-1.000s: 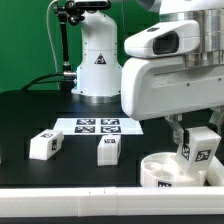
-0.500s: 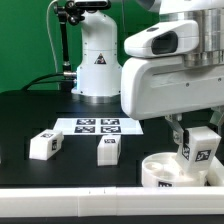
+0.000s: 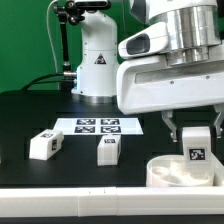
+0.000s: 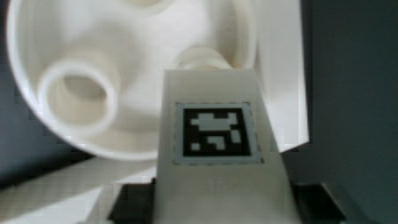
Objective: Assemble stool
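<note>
Legs come first on the exterior view's left. 1 white block, the left leg (image 3: 44, 144), lies on the black table (image 3: 20, 120) with its tag turned upward, well apart from the arm. To its right and farther back, the marker board (image 3: 98, 125) lies flat and shows 4 tags. Just on the near side of that board lies the middle leg (image 3: 108, 150), on its side, with a tag on its top face. A long white bar (image 3: 70, 190) runs along the table's near edge.

At the near right sits the seat (image 3: 183, 172), a thick round white disc with hollows in its upper face. Directly above it hangs the gripper (image 3: 195, 140). Its 2 dark fingers (image 3: 169, 127) are pinched on the sides of a 3rd block, the held leg (image 3: 197, 146). This leg stands upright between the fingers, its tag faces the camera, and its lower end reaches down to the seat's upper face. Whether leg and seat actually touch cannot be told.

From the wrist view, the held leg (image 4: 214, 130) runs straight out from the finger pads (image 4: 135, 203) (only their dark tips show). Its far end meets a raised rounded part of the seat (image 4: 80, 90), beside a round hollow.
</note>
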`<state>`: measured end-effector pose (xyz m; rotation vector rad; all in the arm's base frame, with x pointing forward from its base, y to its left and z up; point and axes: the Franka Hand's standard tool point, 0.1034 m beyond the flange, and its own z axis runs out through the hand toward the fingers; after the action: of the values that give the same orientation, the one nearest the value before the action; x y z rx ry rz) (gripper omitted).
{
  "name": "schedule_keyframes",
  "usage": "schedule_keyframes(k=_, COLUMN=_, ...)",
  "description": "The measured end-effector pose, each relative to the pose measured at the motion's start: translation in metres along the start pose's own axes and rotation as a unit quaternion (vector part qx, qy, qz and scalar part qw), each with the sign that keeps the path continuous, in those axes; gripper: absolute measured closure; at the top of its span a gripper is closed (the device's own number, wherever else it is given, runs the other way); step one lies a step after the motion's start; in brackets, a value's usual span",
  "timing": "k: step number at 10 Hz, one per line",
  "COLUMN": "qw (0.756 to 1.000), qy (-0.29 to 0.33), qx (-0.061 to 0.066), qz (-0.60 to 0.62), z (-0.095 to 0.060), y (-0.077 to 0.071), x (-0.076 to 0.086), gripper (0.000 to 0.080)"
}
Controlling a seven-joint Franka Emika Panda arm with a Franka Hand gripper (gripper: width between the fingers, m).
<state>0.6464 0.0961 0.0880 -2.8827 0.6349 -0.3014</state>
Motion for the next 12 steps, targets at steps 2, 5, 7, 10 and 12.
schedule_keyframes(k=2, qw=0.998, qy=0.011, qx=-0.002, qz=0.058, z=-0.0002, y=0.0019, x=-0.0003, gripper=0.0459)
schedule_keyframes(k=5, qw=0.985, qy=0.011, qx=-0.004, qz=0.171, z=-0.0006, y=0.0054, x=-0.0008, gripper=0.0459)
schedule_keyframes(k=7, qw=0.970, qy=0.008, qx=-0.002, qz=0.245, z=-0.0010, y=0.0074, x=-0.0014, gripper=0.0459)
schedule_keyframes(k=10, qw=0.935, qy=0.007, qx=-0.007, qz=0.355, z=-0.0008, y=0.0063, x=-0.0042, gripper=0.0458)
schedule_keyframes(k=12, qw=0.907, qy=0.011, qx=-0.012, qz=0.420, z=-0.0008, y=0.0008, x=-0.0080, gripper=0.0456)
